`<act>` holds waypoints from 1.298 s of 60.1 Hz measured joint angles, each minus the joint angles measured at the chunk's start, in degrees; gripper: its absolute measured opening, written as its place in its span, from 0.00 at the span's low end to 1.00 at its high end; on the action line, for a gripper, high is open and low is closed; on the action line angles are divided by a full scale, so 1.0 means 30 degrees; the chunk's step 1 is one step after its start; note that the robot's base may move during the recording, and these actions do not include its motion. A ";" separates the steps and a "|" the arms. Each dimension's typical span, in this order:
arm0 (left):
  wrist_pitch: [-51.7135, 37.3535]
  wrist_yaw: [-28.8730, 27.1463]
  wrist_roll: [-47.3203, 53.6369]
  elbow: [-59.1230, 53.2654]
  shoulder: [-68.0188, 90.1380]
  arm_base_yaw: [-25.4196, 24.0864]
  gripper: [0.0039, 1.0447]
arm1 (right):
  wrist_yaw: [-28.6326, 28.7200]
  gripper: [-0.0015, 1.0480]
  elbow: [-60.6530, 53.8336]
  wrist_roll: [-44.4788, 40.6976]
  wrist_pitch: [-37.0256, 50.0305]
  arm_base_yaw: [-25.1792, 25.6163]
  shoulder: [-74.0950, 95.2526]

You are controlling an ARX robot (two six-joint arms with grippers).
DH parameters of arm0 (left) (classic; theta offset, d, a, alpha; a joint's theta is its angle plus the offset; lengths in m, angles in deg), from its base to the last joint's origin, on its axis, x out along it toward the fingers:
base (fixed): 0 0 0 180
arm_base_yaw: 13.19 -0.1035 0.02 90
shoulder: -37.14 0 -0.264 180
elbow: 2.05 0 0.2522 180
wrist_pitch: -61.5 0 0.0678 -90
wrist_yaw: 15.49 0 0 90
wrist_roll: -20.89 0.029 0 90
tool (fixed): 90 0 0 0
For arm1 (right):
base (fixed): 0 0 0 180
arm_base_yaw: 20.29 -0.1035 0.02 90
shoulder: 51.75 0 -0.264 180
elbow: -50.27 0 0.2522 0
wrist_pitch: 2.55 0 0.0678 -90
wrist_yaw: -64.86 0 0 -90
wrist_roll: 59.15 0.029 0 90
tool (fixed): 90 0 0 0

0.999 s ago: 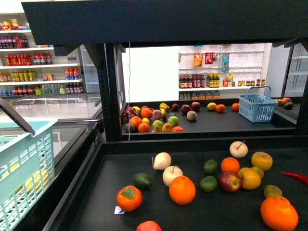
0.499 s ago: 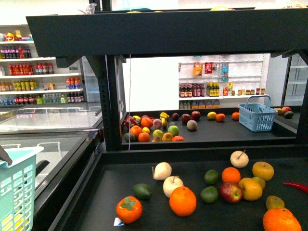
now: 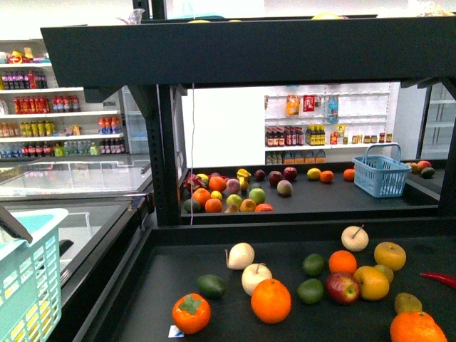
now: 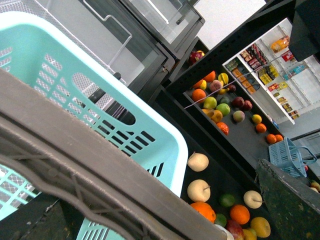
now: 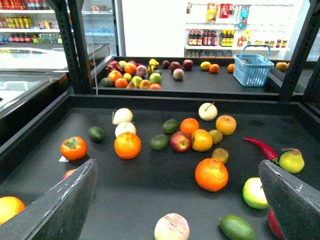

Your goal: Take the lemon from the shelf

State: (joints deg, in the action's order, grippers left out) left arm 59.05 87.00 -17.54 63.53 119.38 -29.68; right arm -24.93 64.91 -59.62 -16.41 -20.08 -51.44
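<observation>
Confusion is the main risk: in the front view the shelf [image 3: 249, 53] holds rounder orange-yellow fruits [image 3: 372, 282]; a sliver above its top tray may be the lemon [image 3: 328, 13]; blue basket [image 3: 380, 175] contents hidden.

Left wrist view: left end effector [image 4: 200, 165] wide; teal basket [image 4: 100, 100] beside it, visible interior bare.

Right wrist view: right end effector [image 5: 176, 164] wide; no clear lemon ahead of it.

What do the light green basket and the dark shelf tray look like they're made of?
The basket looks like moulded plastic: glossy, with slotted lattice walls and a rounded rim. The shelf tray looks like matte black painted metal, probably: flat, thin raised rim, dull sheen.
</observation>
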 joint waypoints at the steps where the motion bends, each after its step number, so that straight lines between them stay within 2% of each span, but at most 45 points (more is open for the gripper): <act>1: -0.0073 0.0051 0.0007 -0.0051 0.0029 -0.0036 0.92 | 0.0000 0.93 0.0000 0.0000 0.0000 0.0000 0.0000; 11: -0.1552 0.0765 -0.0867 -0.0838 0.1217 -0.0750 0.92 | -0.0007 0.93 0.0000 0.0000 0.0000 0.0000 0.0000; 23: -0.3468 0.1800 -0.3993 -0.2324 0.1319 -0.0918 0.93 | 0.0000 0.93 0.0000 0.0000 0.0000 0.0000 0.0000; 35: -0.4335 0.1902 -0.6834 -0.3002 0.0823 -0.1239 0.93 | -0.0007 0.93 0.0000 0.0007 0.0000 0.0000 0.0000; 65: -0.1931 0.1829 -0.7650 -0.2419 -0.1260 -0.1035 0.93 | -0.0007 0.93 0.0000 0.0000 -0.0007 0.0000 0.0000; 72: -0.0488 0.1603 -0.7439 -0.2033 -0.1836 -0.1064 0.93 | -0.0007 0.93 0.0000 0.0007 0.0000 0.0000 0.0000; 78: 0.1909 0.1188 -0.6666 -0.1647 -0.2353 -0.1195 0.93 | -0.0007 0.93 0.0000 0.0007 -0.0007 0.0000 0.0000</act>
State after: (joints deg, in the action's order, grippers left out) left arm 64.78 90.56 -37.54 58.59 112.32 -33.27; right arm -24.96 64.91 -59.60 -16.43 -20.08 -51.44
